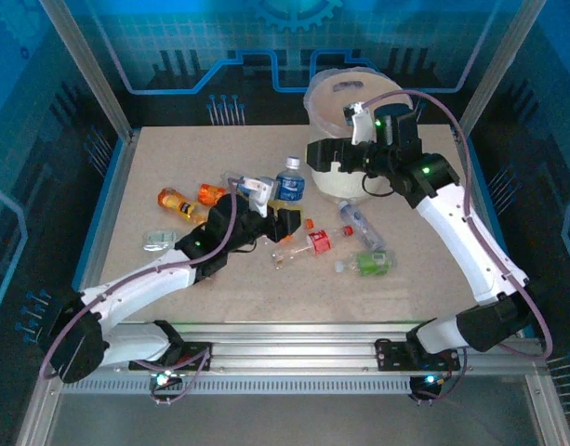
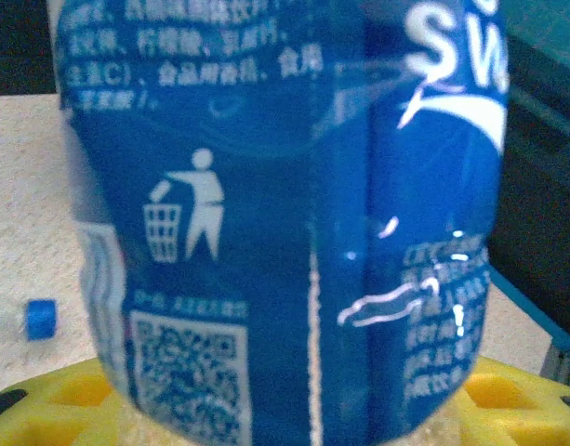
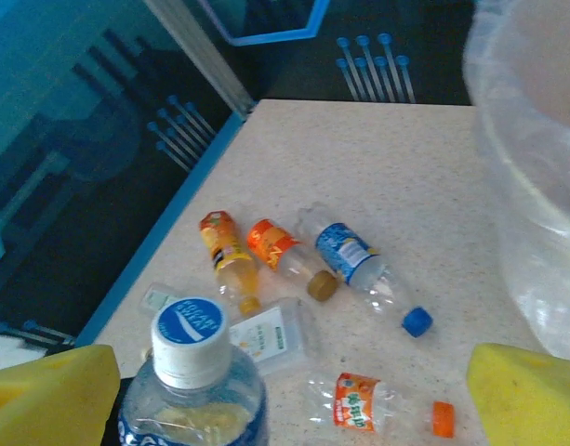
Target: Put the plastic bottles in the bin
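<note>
Blue-labelled bottle [image 2: 266,186] within left hand [image 2: 285,418], grip unclear; right hand [image 3: 289,400] spread wide beside bin [image 3: 536,186]

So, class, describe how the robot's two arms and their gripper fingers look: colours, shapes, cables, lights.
Both the left arm and right arm have rounded white shells between black joints, a grey-purple cable looping alongside, and small green lights. The left fingers and right fingers are chunky yellow.

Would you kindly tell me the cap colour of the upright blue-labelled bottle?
The cap is white with a blue emblem; clearest in the right wrist view.
</note>
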You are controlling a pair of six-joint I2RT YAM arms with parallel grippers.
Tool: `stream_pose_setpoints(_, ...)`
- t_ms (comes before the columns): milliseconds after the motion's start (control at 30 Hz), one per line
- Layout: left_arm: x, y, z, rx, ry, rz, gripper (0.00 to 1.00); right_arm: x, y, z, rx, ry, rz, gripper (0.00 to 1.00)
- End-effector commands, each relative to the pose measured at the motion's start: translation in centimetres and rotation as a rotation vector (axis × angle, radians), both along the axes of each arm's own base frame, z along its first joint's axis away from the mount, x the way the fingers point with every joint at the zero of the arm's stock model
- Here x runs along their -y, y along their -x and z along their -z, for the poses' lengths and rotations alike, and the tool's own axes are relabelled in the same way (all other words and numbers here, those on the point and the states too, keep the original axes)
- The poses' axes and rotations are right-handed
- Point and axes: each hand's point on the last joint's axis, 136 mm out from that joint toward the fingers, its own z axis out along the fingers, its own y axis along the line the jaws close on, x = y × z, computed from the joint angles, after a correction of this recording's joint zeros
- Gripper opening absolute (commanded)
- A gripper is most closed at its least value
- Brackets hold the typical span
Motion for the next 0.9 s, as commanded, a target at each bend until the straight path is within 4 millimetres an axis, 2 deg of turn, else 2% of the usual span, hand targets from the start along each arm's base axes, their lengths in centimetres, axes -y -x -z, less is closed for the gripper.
stream_pose_setpoints(0, 1.3, -0.4, -3.0, 0.100, 0.052, 0.059, 0.55, -2.4, 0.9, -0.6, 0.002, -0.066, -0.118, 0.95)
stream_pose_setpoints(333, 2.1, -0.5, -3.9, 0.125, 0.078, 0.094, 0.55, -4.5, 1.1, 0.4, -0.038, -0.065, -0.188, 0.83)
stream_pose_setpoints(533, 2.3, -0.5, -3.9, 0.126, 0.078, 0.099, 0.56, -5.8, 1.1, 0.9, -0.055, -0.051, -0.218, 0.71)
stream_pose_setpoints(767, 2.3, -0.7, -3.6, 0.118, 0.075, 0.095, 0.56, -6.4, 1.1, 1.1, -0.060, -0.041, -0.234, 0.50)
stream_pose_setpoints(867, 2.2, -0.7, -3.8, 0.123, 0.077, 0.090, 0.58, -6.3, 1.1, 1.2, -0.058, -0.035, -0.226, 0.36)
